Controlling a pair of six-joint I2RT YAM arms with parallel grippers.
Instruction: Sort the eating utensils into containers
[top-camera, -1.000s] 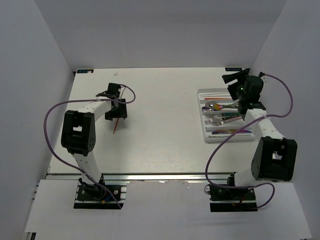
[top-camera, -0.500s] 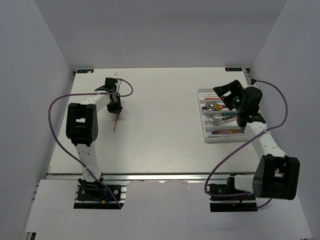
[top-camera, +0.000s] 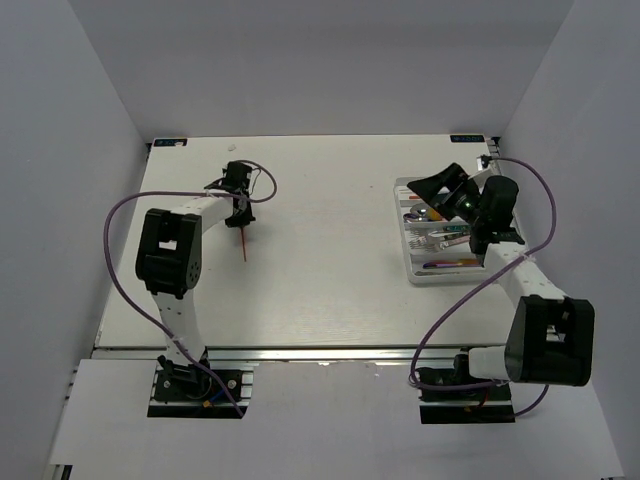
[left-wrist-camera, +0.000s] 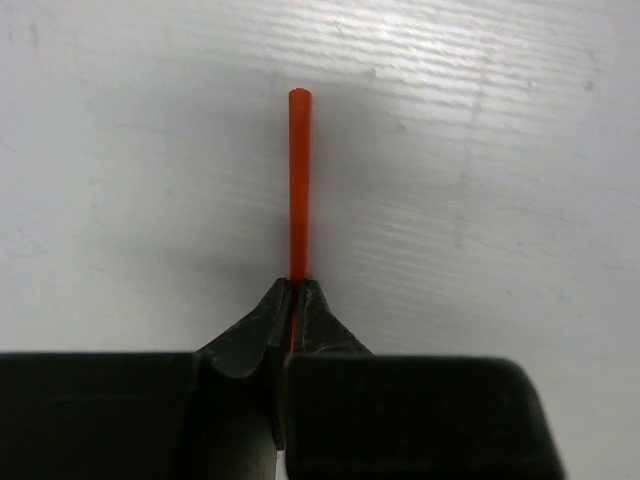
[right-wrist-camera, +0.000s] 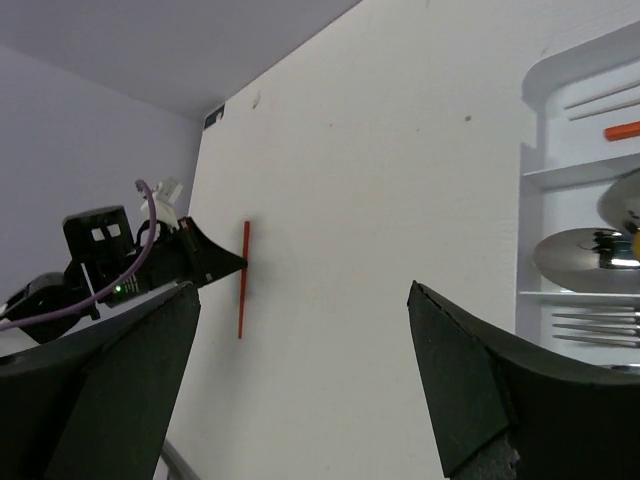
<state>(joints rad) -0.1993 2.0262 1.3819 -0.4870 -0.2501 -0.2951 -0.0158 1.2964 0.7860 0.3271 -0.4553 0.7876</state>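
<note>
A red-orange chopstick (top-camera: 243, 244) lies along the table at the far left. My left gripper (top-camera: 242, 222) is shut on its far end, and in the left wrist view the stick (left-wrist-camera: 298, 180) runs out from between the closed fingertips (left-wrist-camera: 296, 285). The white cutlery tray (top-camera: 450, 281) stands at the right with spoons (right-wrist-camera: 585, 255), forks (right-wrist-camera: 590, 325), an orange chopstick (right-wrist-camera: 622, 130) and white ones (right-wrist-camera: 600, 97) in its compartments. My right gripper (top-camera: 440, 188) hangs open over the tray's left end, empty (right-wrist-camera: 303, 290), facing the left arm.
White walls close in the table on the left, back and right. The right arm's purple cable (top-camera: 450, 310) loops over the table below the tray. The left arm's cable (top-camera: 262, 185) arcs beside its wrist.
The left gripper closed on the red-orange chopstick and swung it from slanted to nearly straight, shifting slightly right. The right gripper moved left off the tray's middle and opened wider.
</note>
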